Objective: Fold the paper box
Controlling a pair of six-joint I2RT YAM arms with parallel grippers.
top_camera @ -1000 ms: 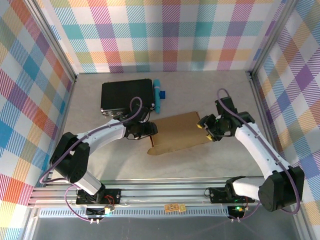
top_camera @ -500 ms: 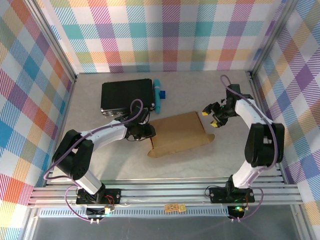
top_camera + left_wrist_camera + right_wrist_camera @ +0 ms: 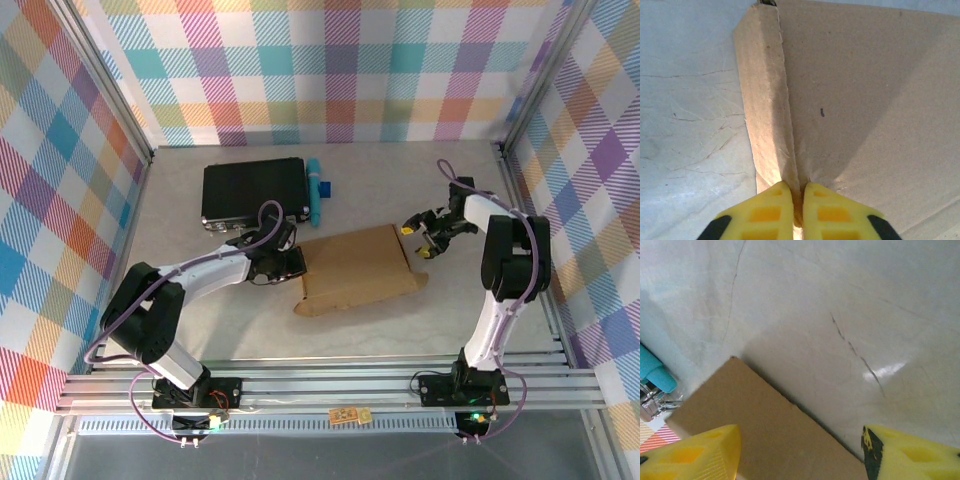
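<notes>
Flat brown corrugated paper box (image 3: 355, 268) (matte, creased), left gripper (image 3: 797, 202) pinching its folded edge, right gripper (image 3: 417, 241) spread open

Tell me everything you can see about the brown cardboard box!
The paper box is plain brown cardboard, a flat shallow rectangle lying askew on the pale table. A narrow flap slopes down along its left edge, creased where it meets the top. The left gripper, shut, sits right on that crease. The right gripper hangs open by the right end and seems not to touch it.
</notes>
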